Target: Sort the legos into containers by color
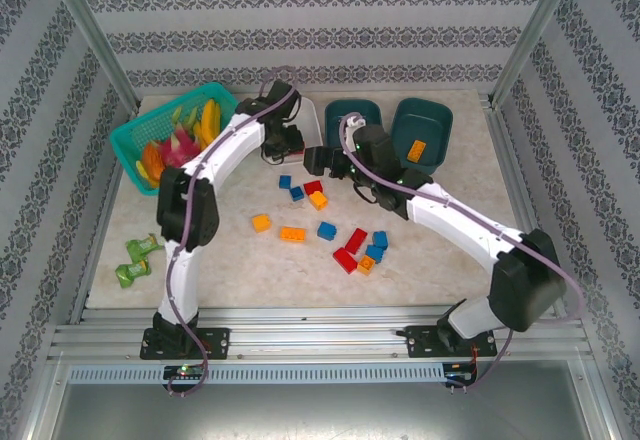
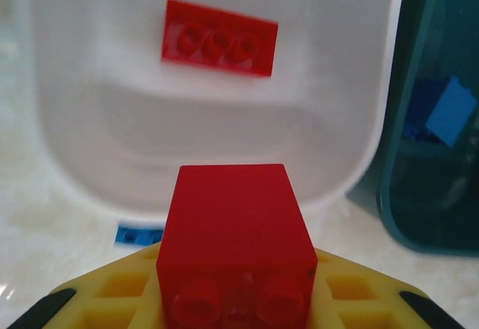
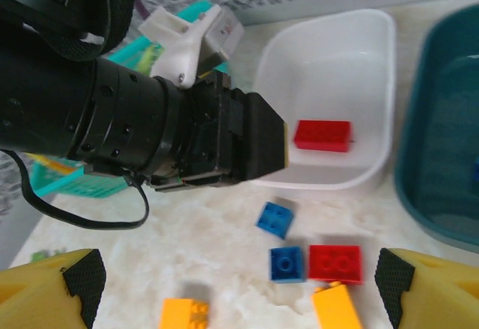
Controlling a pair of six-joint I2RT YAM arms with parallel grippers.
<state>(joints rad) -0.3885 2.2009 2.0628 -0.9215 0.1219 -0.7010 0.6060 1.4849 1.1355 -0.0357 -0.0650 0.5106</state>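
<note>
Left wrist view, bottom centre: pinches red lego [image 2: 233, 224] on smooth sides with left fingers [image 2: 112, 293]; probably light, rigid, slippery. Holds right fingers [image 3: 45, 290] wide apart, empty.

**Bright, Even Light, Soft Close-Ups**

Diffuse light is falling from overhead onto the table [image 1: 240, 265], and the legos [image 1: 292, 233] are casting faint, short shadows. In the left wrist view the white tub [image 2: 82, 120] is washing out toward glare, while the red brick [image 2: 233, 232] nearest the lens is blurring at its edges. In the right wrist view the black arm [image 3: 112, 120] is losing detail in darkness, and the right gripper [image 3: 239, 299] is showing its yellow fingers [image 3: 441, 291] out of focus.
</note>
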